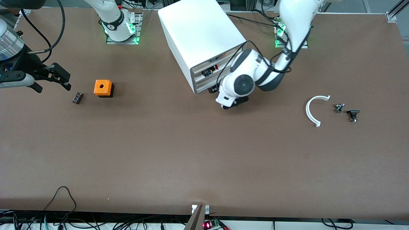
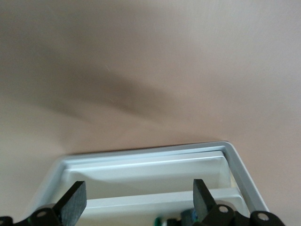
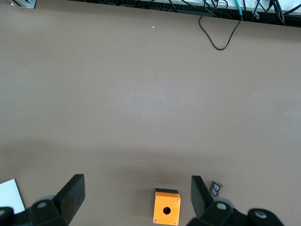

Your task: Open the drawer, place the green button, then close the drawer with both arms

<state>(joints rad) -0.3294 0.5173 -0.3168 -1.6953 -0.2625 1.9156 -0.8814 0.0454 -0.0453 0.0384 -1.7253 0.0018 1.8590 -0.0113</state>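
Note:
The white cabinet point(image 1: 198, 35) stands between the arms' bases. Its lowest drawer point(image 1: 204, 87) is mostly hidden by the left hand. My left gripper point(image 1: 235, 103) is open and points down over that drawer's front rim point(image 2: 141, 153), with its fingers point(image 2: 73, 202) spread inside the drawer's width. A small green and blue bit point(image 2: 159, 220) shows low between them; I cannot tell if it is the button. No button shows on the table. My right gripper point(image 1: 65, 80) is open and empty above the table at the right arm's end, beside the orange box point(image 1: 103, 88).
The orange box point(image 3: 167, 207) with a hole and a small black cylinder point(image 1: 77, 97) lie near the right gripper. A white curved strip point(image 1: 314, 110), a small metal part point(image 1: 339, 107) and a black part point(image 1: 353, 114) lie toward the left arm's end.

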